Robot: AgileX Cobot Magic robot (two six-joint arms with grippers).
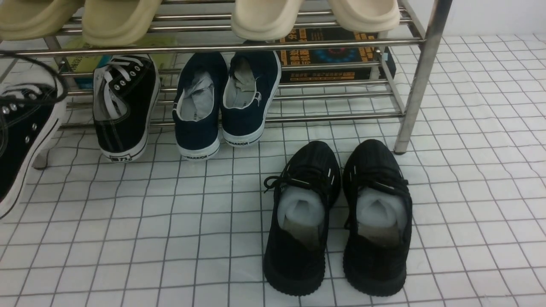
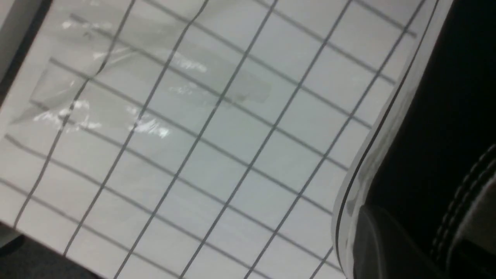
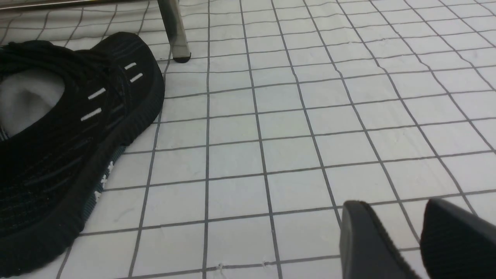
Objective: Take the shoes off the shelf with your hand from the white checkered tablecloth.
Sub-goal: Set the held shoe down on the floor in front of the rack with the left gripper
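One black canvas sneaker (image 1: 21, 140) with white laces hangs tilted at the far left, above the white checkered tablecloth (image 1: 170, 238), with black cables looped over it. In the left wrist view my left gripper (image 2: 426, 252) is shut on this sneaker's side (image 2: 438, 116), with one finger (image 2: 381, 248) against its white sole. The gripper itself is not seen in the front view. The other canvas sneaker (image 1: 123, 106) rests on the lowest tier of the steel shelf (image 1: 420, 76), heel toward me. My right gripper (image 3: 391, 207) is open and empty, low over the cloth.
Navy WARRIOR slip-ons (image 1: 226, 102) sit on the lowest tier beside the canvas sneaker. All-black knit sneakers (image 1: 341, 217) stand on the cloth in front of the shelf's right leg (image 3: 174, 31). Beige slippers (image 1: 264, 17) lie on the upper tier, with a dark box (image 1: 332, 55) behind.
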